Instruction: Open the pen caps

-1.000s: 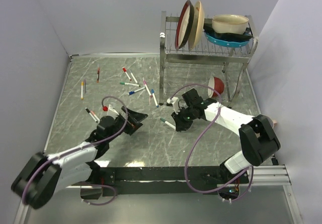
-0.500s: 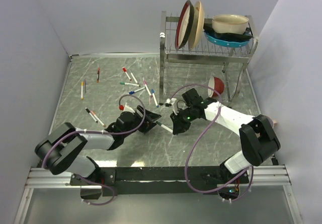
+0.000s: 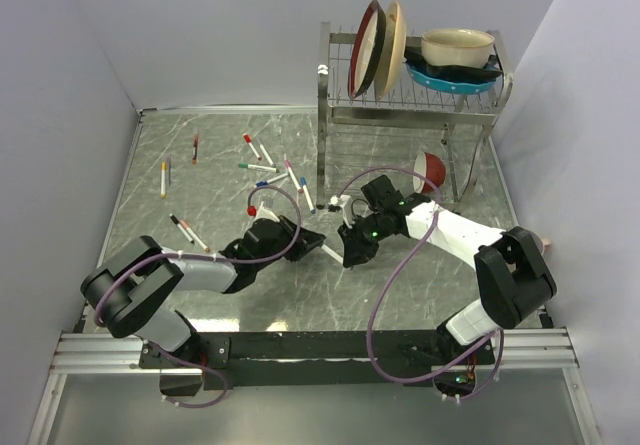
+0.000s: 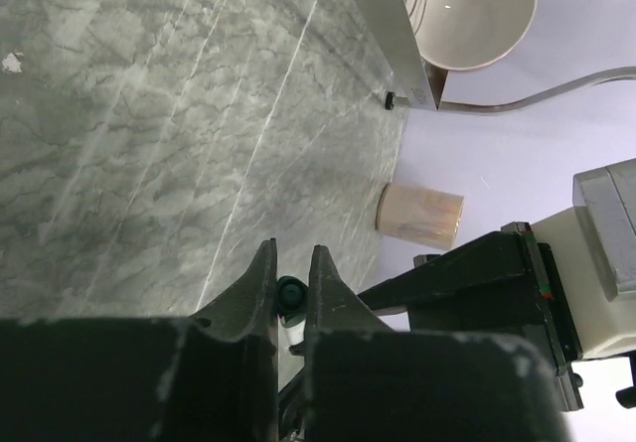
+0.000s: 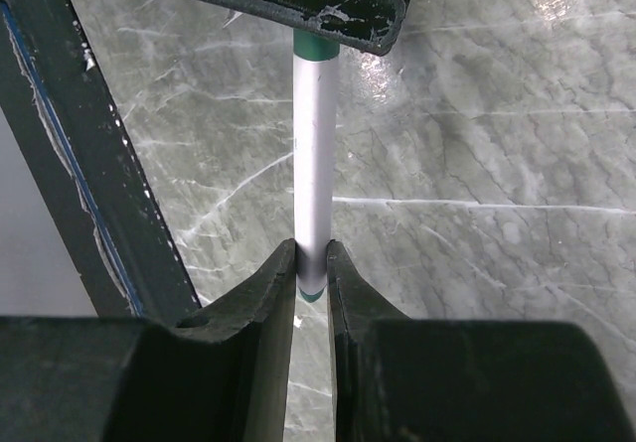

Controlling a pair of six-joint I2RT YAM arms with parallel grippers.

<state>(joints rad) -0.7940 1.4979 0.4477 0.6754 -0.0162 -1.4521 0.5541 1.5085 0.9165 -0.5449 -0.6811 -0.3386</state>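
Step in hand: by my reading, passing the one pen that both tools hold from the right tool to the left.
Left tool [image 3: 303, 237]: pressed together on the green cap [image 4: 290, 291]. In its wrist view only a little of the cap shows between the fingers [image 4: 260, 281].
Right tool [image 3: 352, 253]: pinching the white barrel [image 5: 316, 164] near its far end, with a thin green band at the pinch.
Where the cap is: near the middle of the counter [image 3: 420, 285], at the 10 o'clock end of the pen. The pen runs from 10 o'clock to 4 o'clock in the top view. It hangs above the counter between the two tools.
Direction for a later pull: straight along the barrel, left tool toward 10 o'clock and right tool toward 4 o'clock. A sideways pull would bend the pen rather than free the cap.
Grip check: the bite on the cap looks shallow, so a slow, steady release by the right tool seems safer than a snap.
Likely slip: the barrel looks smooth and could slide through the right tool's fingers [image 5: 278, 283], so hold it firmly in a later pull.
Room to move: the dish rack [image 3: 335, 115] stands at 1 o'clock of the right tool, off the pull line.
Loose pens [image 3: 270, 170]: capped, scattered at 11 o'clock, apart from both tools.
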